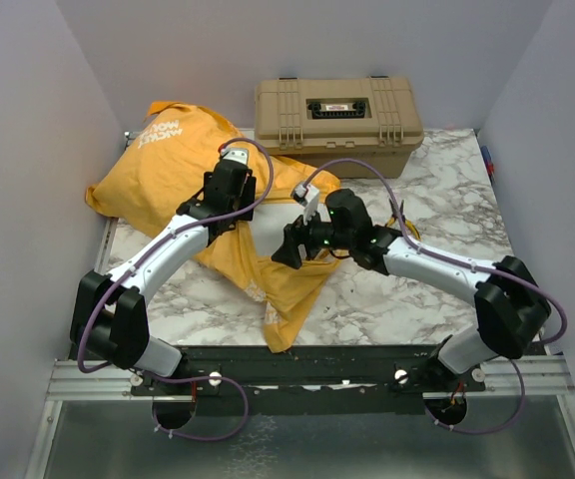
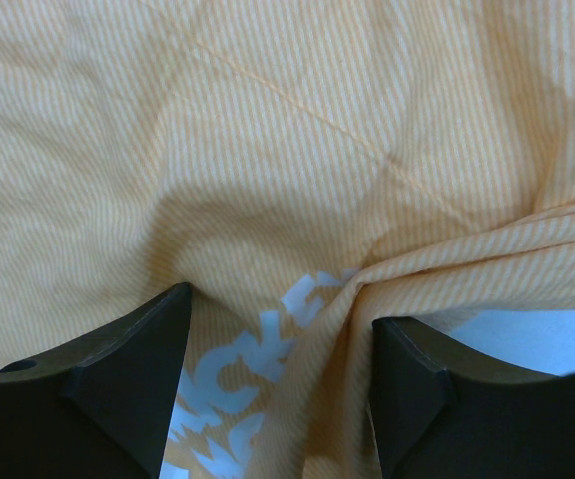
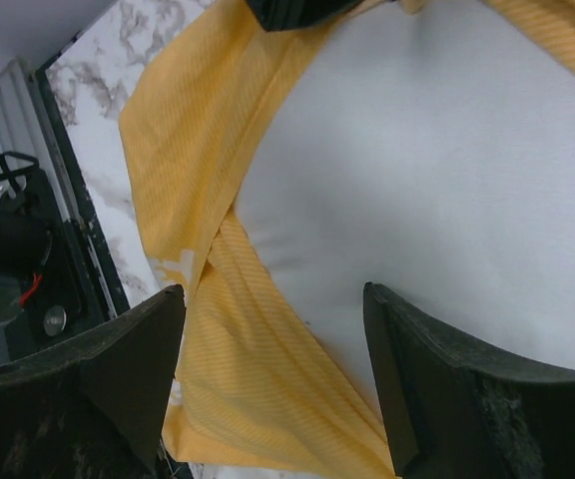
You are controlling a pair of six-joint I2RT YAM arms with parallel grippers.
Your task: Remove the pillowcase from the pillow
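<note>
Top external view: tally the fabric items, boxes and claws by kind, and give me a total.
Orange-yellow pillowcase: 1
White pillow: 1
Tan toolbox: 1
Claws: 2, the left claw and the right claw, both open
Total: 5

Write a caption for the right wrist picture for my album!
Open right pincer points at the white pillow peeking out of its orange pillowcase.
</note>
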